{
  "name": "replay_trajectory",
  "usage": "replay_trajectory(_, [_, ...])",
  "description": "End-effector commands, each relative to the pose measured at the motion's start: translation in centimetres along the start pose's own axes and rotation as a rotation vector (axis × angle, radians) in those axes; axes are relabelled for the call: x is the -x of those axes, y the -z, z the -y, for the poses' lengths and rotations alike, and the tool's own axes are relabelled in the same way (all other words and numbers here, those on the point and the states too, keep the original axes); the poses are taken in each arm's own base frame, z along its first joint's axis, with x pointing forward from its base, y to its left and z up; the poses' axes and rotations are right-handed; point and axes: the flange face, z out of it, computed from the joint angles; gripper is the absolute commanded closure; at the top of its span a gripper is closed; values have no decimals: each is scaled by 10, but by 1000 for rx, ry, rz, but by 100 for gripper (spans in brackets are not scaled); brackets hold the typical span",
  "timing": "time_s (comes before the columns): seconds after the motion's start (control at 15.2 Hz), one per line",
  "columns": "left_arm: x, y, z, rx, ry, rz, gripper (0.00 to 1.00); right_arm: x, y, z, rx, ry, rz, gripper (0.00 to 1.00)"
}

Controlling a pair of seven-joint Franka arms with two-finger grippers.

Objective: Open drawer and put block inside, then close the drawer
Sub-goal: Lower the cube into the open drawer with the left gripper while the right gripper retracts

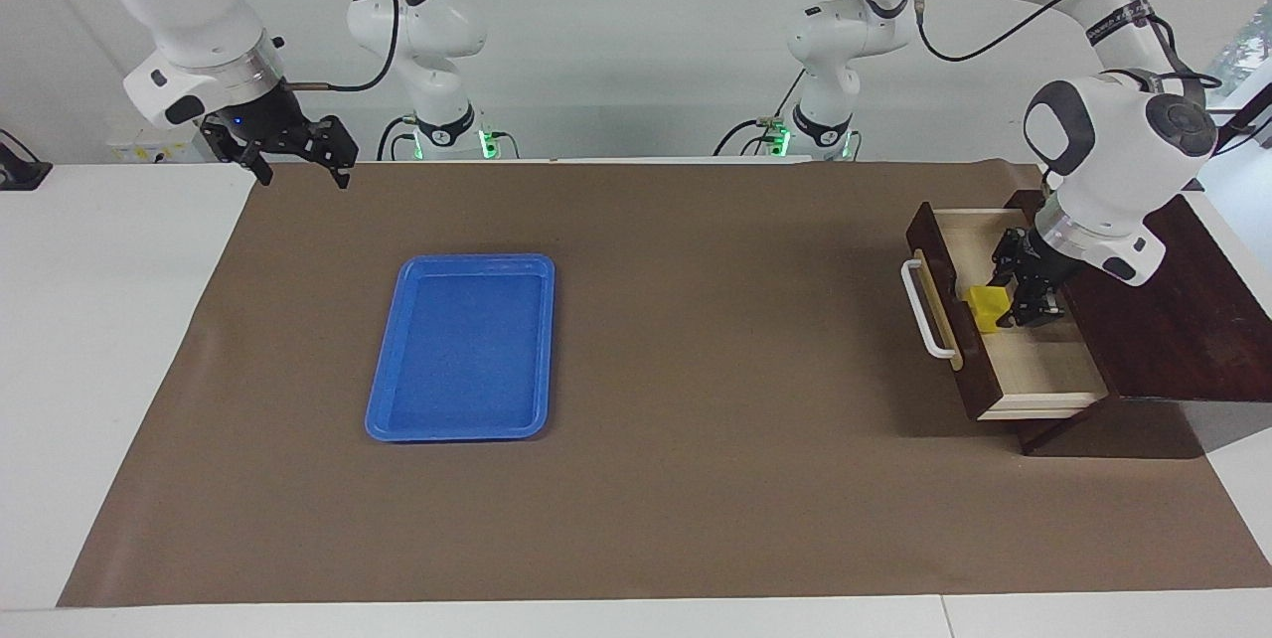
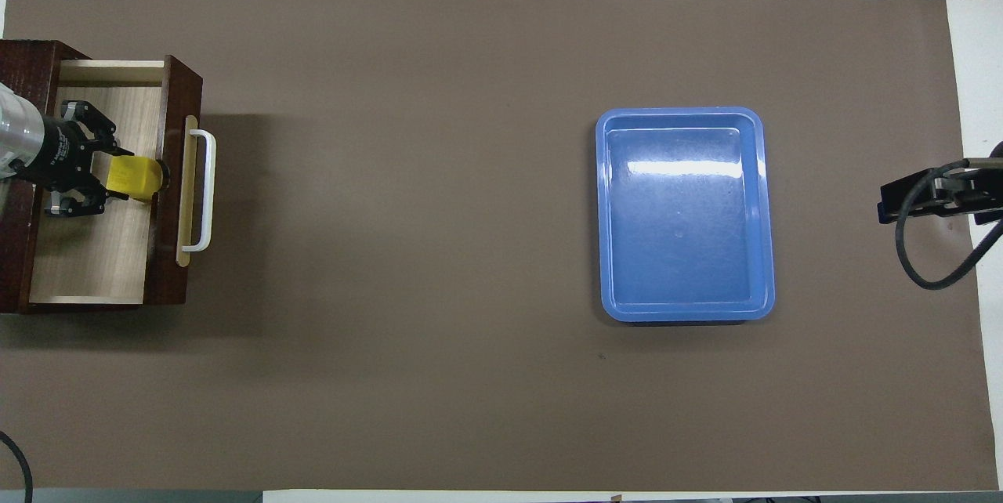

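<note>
Bright yellow block (image 1: 987,306), small cube, in drawer (image 1: 1033,375)

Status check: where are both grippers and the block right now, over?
Left gripper inside the open drawer, at the block near the drawer front. Right gripper open, waiting above the table's corner. Blue tray sits apart, nothing obstructing.
</note>
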Motion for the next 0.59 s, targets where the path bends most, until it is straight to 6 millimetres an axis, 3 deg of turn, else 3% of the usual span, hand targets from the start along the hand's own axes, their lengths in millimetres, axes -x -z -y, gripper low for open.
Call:
replay_trajectory(0.0, [4,4,11,12,-39,-8,0,0,13,1,6,35,15,0])
replay_trajectory(0.07, [5,9,9,16,-54,-34,0,0,18,1,3,33,15,0])
replay_trajectory(0.2, [7,37,0,32,-65,-57,0,-2,27,3,-31,31,34,0])
replay_trajectory(0.33, [24,72,-7,23,-85,-57,0,-2,26,0,-31,25,28,0])
replay_trajectory(0.46, [60,79,-7,-5,-90,-66,0,-2,21,2,-30,28,23,0])
replay_trajectory(0.53, [93,75,-5,-17,-109,-122,0,-3,18,0,-31,25,25,0])
